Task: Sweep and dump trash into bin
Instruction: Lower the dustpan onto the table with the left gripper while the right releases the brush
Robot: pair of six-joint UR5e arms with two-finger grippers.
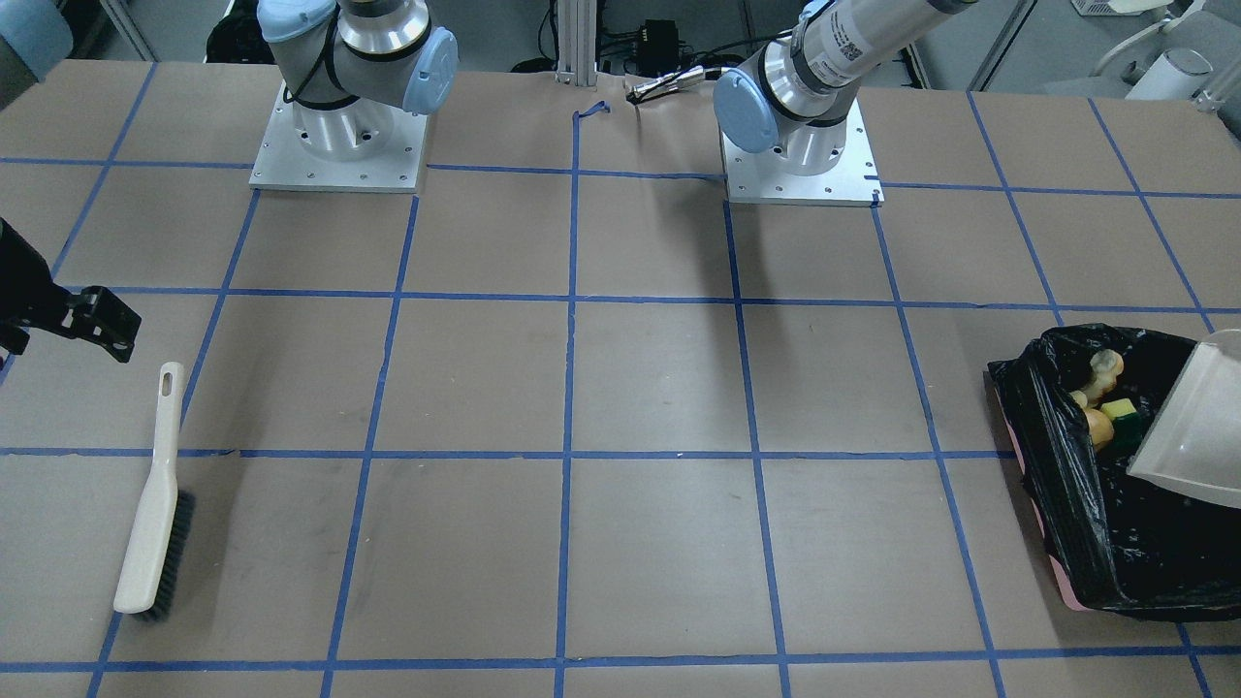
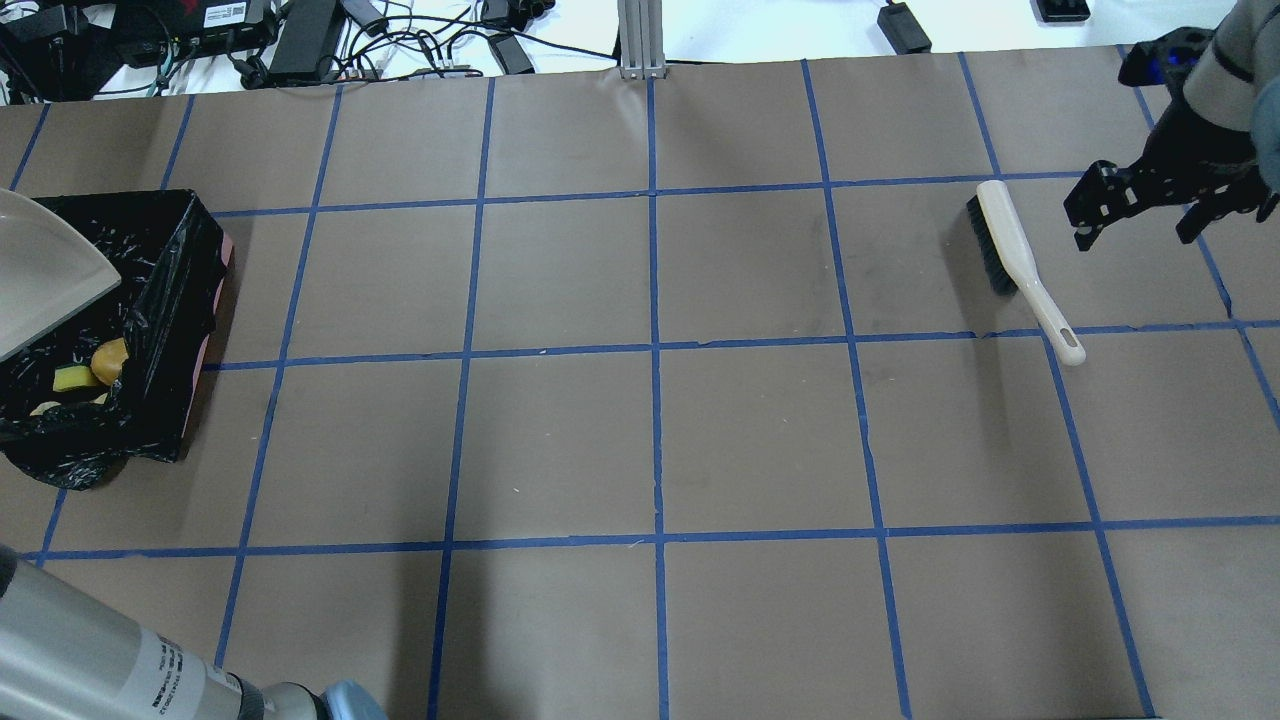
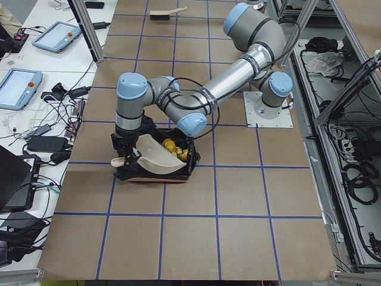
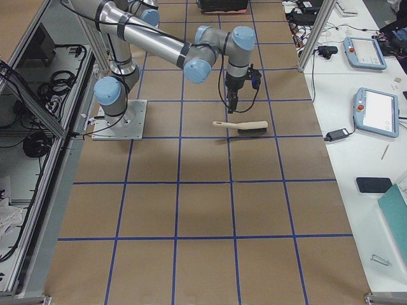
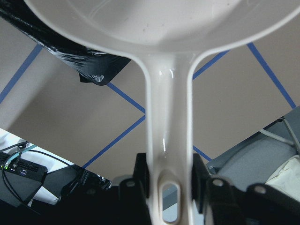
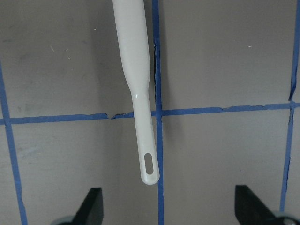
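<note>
The black-lined bin [image 2: 170, 300] stands at the left end of the table [image 2: 640, 440]. Over it the left gripper [image 5: 169, 176] clenches the handle of the cream dustpan [image 2: 40, 270], which tilts down into the bin. The brush [image 2: 1010, 250] lies flat at the far right, and the right gripper [image 2: 1135, 215] hovers just beside its handle, jaws spread wide, grasping nothing. The trash [image 1: 1105, 368] lies inside the bin, with the yellow sponge [image 1: 1123, 411] near the dustpan's lip.

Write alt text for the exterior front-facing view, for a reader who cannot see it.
A cream dustpan tilts over a black-lined bin at the view's right edge, a yellow sponge and other trash inside. At its left, a brush lies on the taped table, the right gripper near its handle.
</note>
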